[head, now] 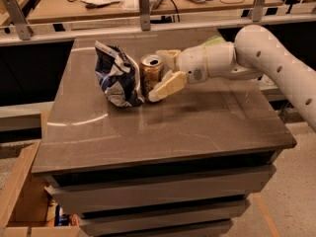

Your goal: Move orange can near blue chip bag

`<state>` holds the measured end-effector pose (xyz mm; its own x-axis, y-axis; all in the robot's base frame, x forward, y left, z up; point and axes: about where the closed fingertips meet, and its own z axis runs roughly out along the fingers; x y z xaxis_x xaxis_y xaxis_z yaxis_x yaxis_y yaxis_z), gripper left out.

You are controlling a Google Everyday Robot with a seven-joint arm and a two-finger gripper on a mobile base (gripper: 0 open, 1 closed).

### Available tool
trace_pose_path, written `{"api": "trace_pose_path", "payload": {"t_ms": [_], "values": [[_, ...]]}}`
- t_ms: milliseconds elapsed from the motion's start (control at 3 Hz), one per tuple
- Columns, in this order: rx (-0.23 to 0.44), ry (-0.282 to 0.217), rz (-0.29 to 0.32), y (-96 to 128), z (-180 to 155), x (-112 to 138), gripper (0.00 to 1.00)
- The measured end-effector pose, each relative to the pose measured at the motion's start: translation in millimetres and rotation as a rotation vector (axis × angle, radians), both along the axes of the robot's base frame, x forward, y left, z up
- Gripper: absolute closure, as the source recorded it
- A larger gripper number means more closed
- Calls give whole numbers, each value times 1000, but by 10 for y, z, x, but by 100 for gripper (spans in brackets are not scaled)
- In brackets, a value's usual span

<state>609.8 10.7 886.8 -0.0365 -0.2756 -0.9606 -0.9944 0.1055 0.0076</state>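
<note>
The orange can (149, 75) stands upright on the grey table top (197, 117), right beside the blue chip bag (116, 75) and about touching its right side. The bag is dark blue and white, crumpled, and stands a little taller than the can. My gripper (156, 76) reaches in from the right with its white arm (256, 58). One of its pale fingers (167, 86) lies in front of the can and the other behind it. The jaws are spread wider than the can, so the gripper is open around it.
A bit of a flat green chip bag (215, 39) shows behind the arm at the table's back right. A railing and a cluttered bench (143, 4) run behind the table. A cardboard box (19, 201) sits on the floor at the front left.
</note>
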Motion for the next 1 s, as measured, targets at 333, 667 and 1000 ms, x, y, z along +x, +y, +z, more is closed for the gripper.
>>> {"api": "trace_pose_path", "payload": {"t_ms": [333, 667, 1000], "values": [[-21, -26, -19, -136, 21, 93, 0], [-91, -100, -128, -602, 67, 451, 0], [-142, -156, -210, -955, 124, 704, 0]]}}
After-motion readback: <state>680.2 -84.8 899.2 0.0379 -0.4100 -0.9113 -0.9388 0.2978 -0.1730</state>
